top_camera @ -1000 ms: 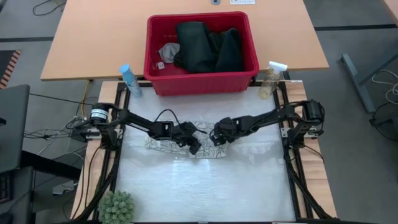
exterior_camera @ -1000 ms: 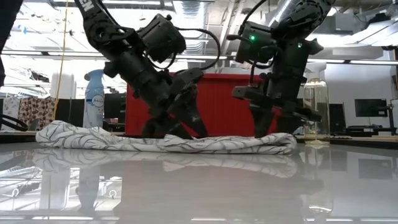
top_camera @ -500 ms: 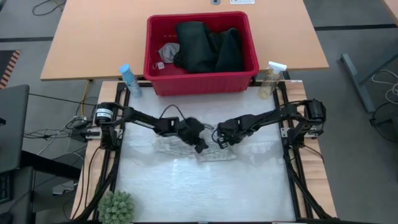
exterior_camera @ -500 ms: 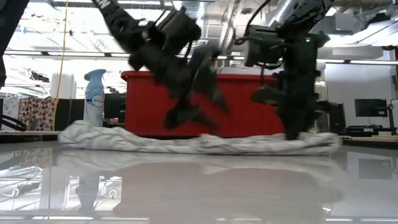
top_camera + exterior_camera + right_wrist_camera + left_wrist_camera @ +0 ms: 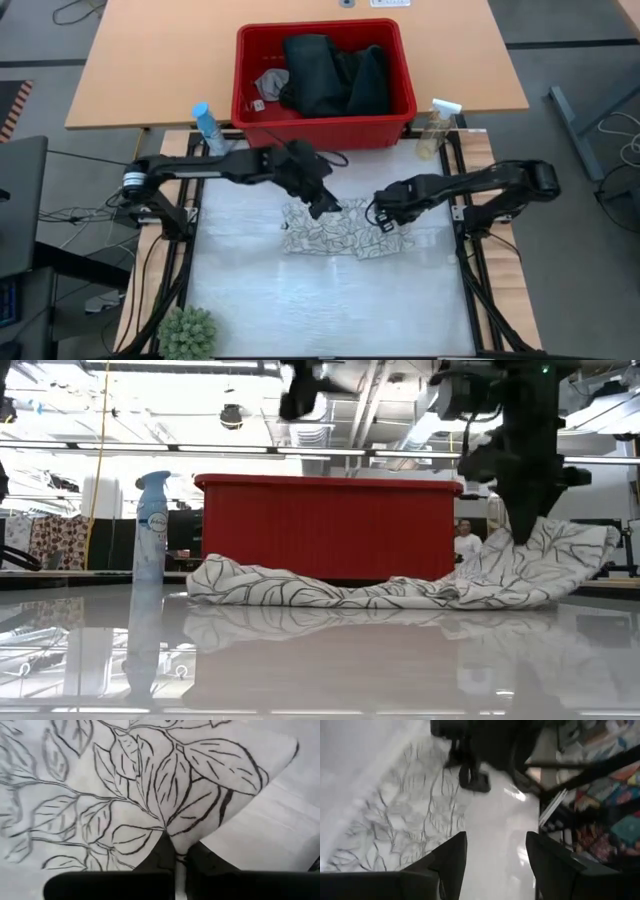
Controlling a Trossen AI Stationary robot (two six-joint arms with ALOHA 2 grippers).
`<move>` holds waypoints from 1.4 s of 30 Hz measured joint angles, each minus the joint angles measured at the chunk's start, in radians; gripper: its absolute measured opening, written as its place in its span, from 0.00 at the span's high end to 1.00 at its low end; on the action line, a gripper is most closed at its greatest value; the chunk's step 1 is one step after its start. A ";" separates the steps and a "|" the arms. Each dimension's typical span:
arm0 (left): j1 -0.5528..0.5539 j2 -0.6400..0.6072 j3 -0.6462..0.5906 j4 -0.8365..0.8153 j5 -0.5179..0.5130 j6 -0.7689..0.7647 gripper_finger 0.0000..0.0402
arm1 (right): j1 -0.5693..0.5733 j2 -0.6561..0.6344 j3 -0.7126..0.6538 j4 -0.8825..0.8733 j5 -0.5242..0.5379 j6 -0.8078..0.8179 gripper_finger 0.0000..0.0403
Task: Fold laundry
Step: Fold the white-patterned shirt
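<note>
We see the white leaf-print cloth (image 5: 338, 228) rumpled mid-table, one edge lifted; dark jeans (image 5: 330, 75) and a grey cloth (image 5: 271, 82) sit heaped in a bin.

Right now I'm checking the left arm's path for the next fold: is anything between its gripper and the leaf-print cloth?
Nothing visible. The left gripper hangs open over the leaf-print cloth, with only bare table around it. The right gripper is shut on the cloth's far side.

Left gripper (image 5: 322, 207) rose clear; right gripper (image 5: 381, 216) pinched and lifted the leaf-print cloth (image 5: 335, 232)
</note>
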 joint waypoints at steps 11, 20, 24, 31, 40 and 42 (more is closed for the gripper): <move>-0.084 -0.196 0.155 -0.050 -0.178 -0.001 0.52 | 0.013 0.006 0.072 0.191 -0.054 -0.007 0.92; -0.182 -0.284 0.156 -0.225 -0.369 -0.012 0.52 | 0.018 0.162 0.273 0.208 -0.050 -0.108 0.92; -0.268 -0.286 0.099 -0.454 -0.518 -0.060 0.52 | 0.018 0.211 0.353 0.194 -0.041 -0.148 0.92; -0.381 -0.289 -0.284 -0.465 -0.666 -0.258 0.64 | 0.018 0.228 0.385 0.164 -0.022 -0.169 0.92; -0.432 -0.280 -0.705 -0.007 -0.500 -0.512 0.98 | 0.018 0.217 0.385 0.093 -0.012 -0.184 0.92; -0.433 -0.276 -0.726 -0.011 -0.486 -0.533 0.99 | 0.018 0.216 0.385 0.094 -0.011 -0.188 0.92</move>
